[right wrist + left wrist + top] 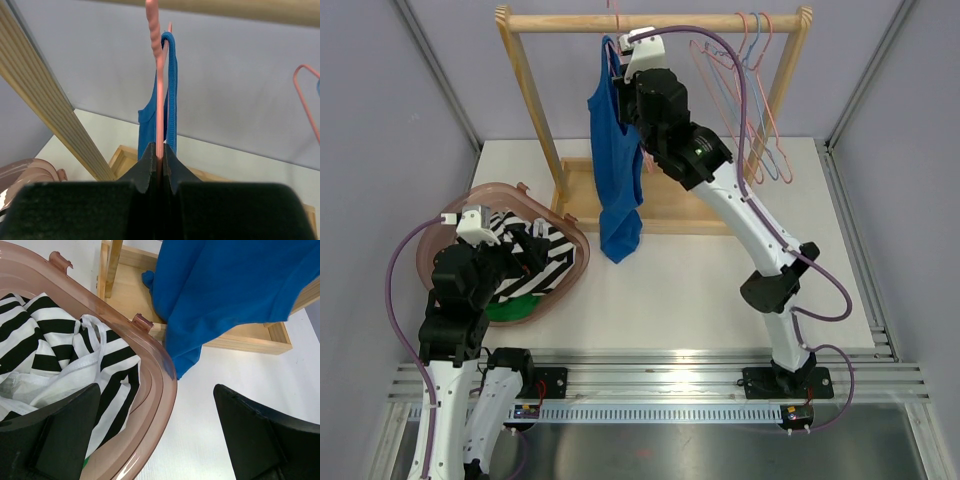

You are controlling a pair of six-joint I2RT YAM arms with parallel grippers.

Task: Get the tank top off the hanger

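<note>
I am pinching the pink hanger (159,100) by its wire with my right gripper (159,158); the left gripper (157,427) is hovering spread wide. The blue tank top (616,170) is hanging from that hanger, soft and light, so I am planning to take its hem.

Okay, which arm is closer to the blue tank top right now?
Right. The right jaws are shut on the pink hanger carrying the tank top; the left jaws hover open over the basket, well apart.
</note>
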